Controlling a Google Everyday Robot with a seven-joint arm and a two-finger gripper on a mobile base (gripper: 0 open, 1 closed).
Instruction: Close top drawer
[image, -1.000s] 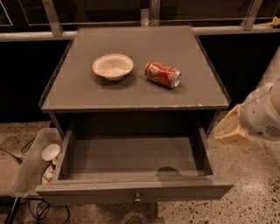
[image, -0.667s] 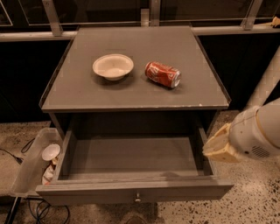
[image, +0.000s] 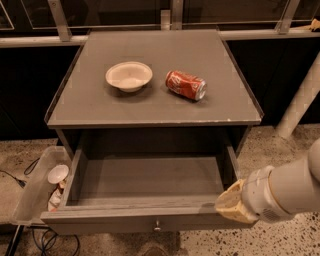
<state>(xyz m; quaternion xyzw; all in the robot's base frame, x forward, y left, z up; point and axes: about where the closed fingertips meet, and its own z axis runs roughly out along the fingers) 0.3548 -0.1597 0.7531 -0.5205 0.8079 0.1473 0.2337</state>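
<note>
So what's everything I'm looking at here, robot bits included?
Dark-grey wooden cabinet: one, grey, centre.
Wide dark-grey wooden top drawer: one, grey, pulled out below the cabinet top, nothing seen inside.
Small round metal knob: one, silver, middle of the drawer front.
Shallow white bowl: one, white, on the cabinet top, left of the can.
Red soda can: one, red, lying on its side on the cabinet top.
Clear plastic bin: one, clear, left of the drawer, white items inside.
White robot arm: one, white, lower right.
Hand: one, tan, at the drawer's front right corner.

We see soft overhead light on the bench (image: 150, 107), shadow in the top drawer (image: 145, 150), and the gripper (image: 232, 202) pale at its front right corner.
</note>
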